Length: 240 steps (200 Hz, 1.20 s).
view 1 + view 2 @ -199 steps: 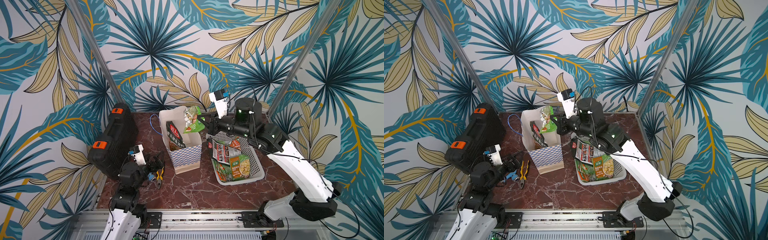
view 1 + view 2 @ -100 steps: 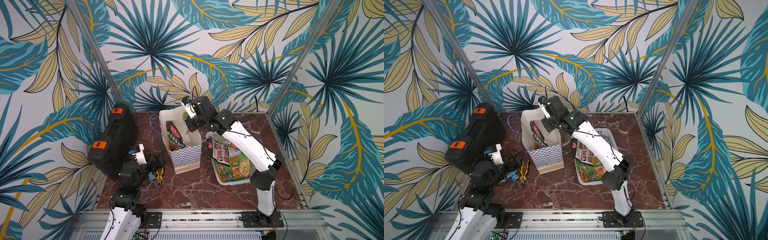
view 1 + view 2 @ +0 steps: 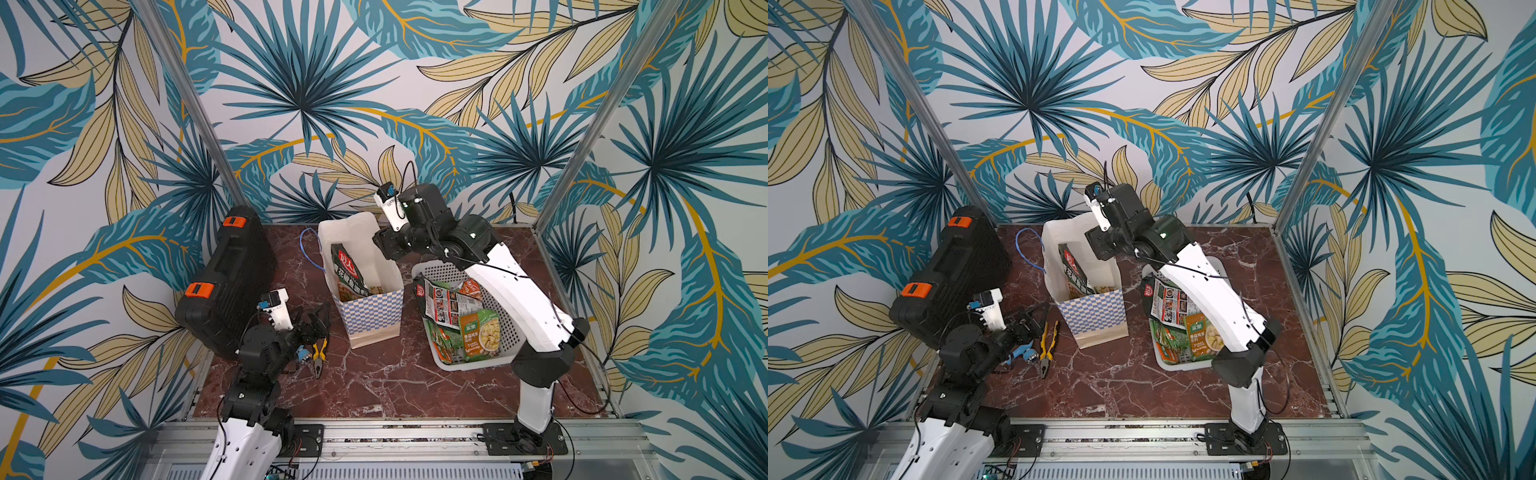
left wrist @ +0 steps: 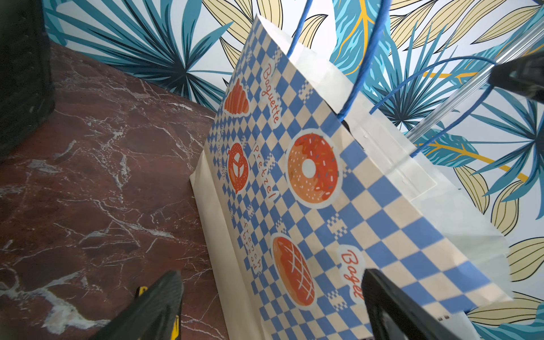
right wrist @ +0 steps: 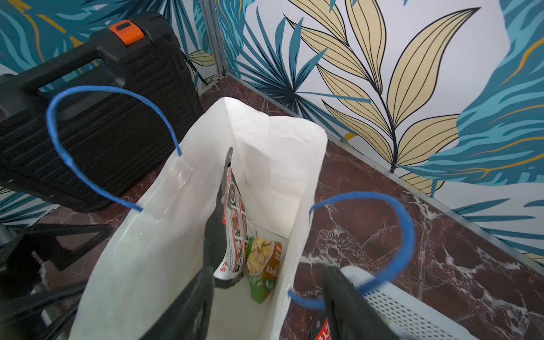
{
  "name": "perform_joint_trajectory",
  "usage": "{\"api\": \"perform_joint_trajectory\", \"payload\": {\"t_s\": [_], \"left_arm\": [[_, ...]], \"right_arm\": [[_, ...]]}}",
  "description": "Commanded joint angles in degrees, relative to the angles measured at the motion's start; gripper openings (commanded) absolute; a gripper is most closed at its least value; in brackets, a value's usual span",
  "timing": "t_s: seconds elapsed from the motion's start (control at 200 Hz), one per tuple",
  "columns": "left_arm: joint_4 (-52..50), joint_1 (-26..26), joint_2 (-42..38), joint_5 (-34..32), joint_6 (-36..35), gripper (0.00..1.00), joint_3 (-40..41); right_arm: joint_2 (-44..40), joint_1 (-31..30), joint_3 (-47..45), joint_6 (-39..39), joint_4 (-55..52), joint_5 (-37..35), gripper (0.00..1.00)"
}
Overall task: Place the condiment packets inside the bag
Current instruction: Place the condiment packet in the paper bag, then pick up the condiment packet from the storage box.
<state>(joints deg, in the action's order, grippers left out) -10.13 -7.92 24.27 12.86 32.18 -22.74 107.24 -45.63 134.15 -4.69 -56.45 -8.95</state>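
The bag [image 3: 372, 316] stands upright mid-table, seen in both top views [image 3: 1096, 316]. Inside it leans a large dark condiment packet [image 5: 232, 212] with a small green-orange packet [image 5: 263, 265] beside it on the bottom. More condiment packets [image 3: 480, 334] lie in the white basket [image 3: 449, 274]. My right gripper [image 5: 268, 306] hangs open above the bag's mouth on the basket side, holding nothing; its fingers [image 5: 188, 306] frame the bag's wall. My left gripper [image 4: 270, 312] is open low beside the bag's checkered face [image 4: 309, 206], apart from it.
A black tool case [image 3: 226, 282] with orange latches stands at the left. Yellow-handled pliers [image 3: 1046, 343] and a blue-handled tool [image 3: 1021, 353] lie by my left gripper [image 3: 1027, 322]. The bag's blue cord handles [image 5: 397, 235] arch near my right gripper's fingers.
My right gripper carried the small green-orange packet over the bag's mouth and opened. The packet now lies inside the bag. The left arm has not moved.
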Motion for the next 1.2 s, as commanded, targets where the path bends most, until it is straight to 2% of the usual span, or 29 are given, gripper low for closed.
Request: {"api": "perform_joint_trajectory", "payload": {"t_s": [0.0,0.18,0.36,0.571,0.756,0.951,1.046,1.197], "left_arm": [[-1.04,-0.68,-2.42,0.13,-0.31,1.00,0.54],[-2.59,-1.04,-7.12,-1.94,-0.72,1.00,0.93],[0.54,-1.47,-9.69,0.51,-0.27,1.00,2.67],[2.96,-2.07,-12.38,2.40,-0.72,1.00,4.04],[2.61,-2.18,-12.37,1.06,-1.37,1.00,4.29],[2.80,-2.18,-10.72,0.78,-1.51,1.00,4.11],[3.29,-2.18,-9.84,0.75,-1.43,1.00,4.29],[3.42,-2.20,-8.64,1.02,-1.42,1.00,3.93]], "right_arm": [[-8.41,-0.08,-9.26,-3.42,2.37,0.74,0.73],[-21.01,-0.08,-26.98,-6.28,7.65,0.06,0.84],[-32.29,-0.08,-44.23,-8.94,11.65,-2.59,0.94],[-40.66,-0.08,-59.87,-12.05,13.72,-6.57,0.94],[-41.78,0.05,-68.49,-14.53,14.74,-9.34,0.87],[-39.82,1.33,-71.78,-22.44,9.87,-22.35,0.77],[-39.46,1.74,-73.94,-26.03,10.27,-27.09,0.79],[-36.49,2.80,-74.28,-29.87,10.81,-28.79,0.82]]}}
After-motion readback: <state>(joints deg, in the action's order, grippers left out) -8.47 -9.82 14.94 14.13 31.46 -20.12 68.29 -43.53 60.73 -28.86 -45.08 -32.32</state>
